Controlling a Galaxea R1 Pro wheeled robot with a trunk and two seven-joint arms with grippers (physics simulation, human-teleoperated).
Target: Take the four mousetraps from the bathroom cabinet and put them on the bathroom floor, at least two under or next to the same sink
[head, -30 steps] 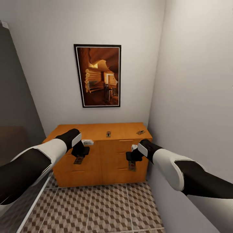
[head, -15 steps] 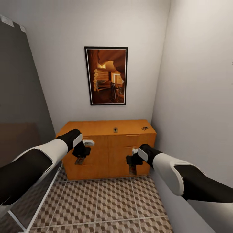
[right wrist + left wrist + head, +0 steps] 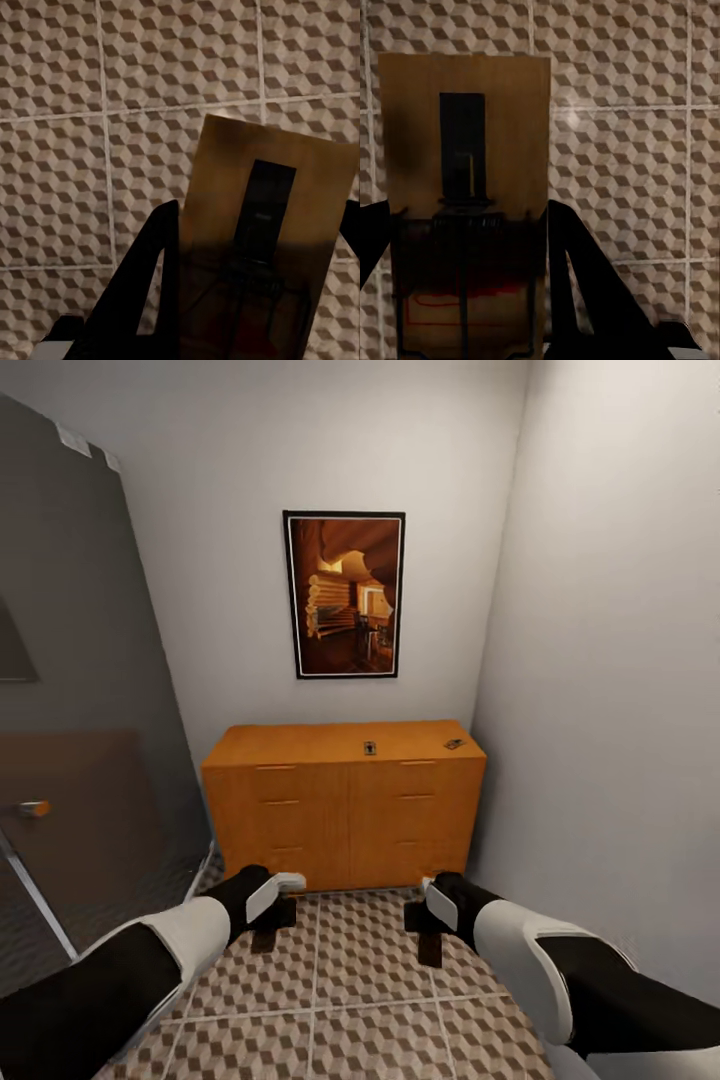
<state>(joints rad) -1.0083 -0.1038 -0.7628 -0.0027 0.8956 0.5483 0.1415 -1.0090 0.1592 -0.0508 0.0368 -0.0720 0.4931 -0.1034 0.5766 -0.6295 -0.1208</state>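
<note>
In the head view my left gripper (image 3: 268,928) hangs well above the bathroom floor (image 3: 350,970), shut on a mousetrap (image 3: 264,941) that points down. My right gripper (image 3: 429,937) is at the same height, shut on another mousetrap (image 3: 430,952). The left wrist view shows its wooden board (image 3: 465,187) between dark fingers (image 3: 585,285), above the cube-pattern tiles (image 3: 622,112). The right wrist view shows its board (image 3: 262,240) held between dark fingers (image 3: 146,277). Beyond both grippers stands the orange-brown cabinet (image 3: 345,810), with two more mousetraps (image 3: 369,748) (image 3: 454,744) lying on its top.
A dark glass shower wall (image 3: 90,710) runs along the left, with a small orange handle (image 3: 35,808). A white wall (image 3: 600,710) closes the right side. A framed picture (image 3: 345,595) hangs above the cabinet. Tiled floor lies between me and the cabinet.
The view has pulled back from the cabinet, which looks smaller and farther. Both arms have dropped somewhat but are still well above the tiles, each still holding its mousetrap.
</note>
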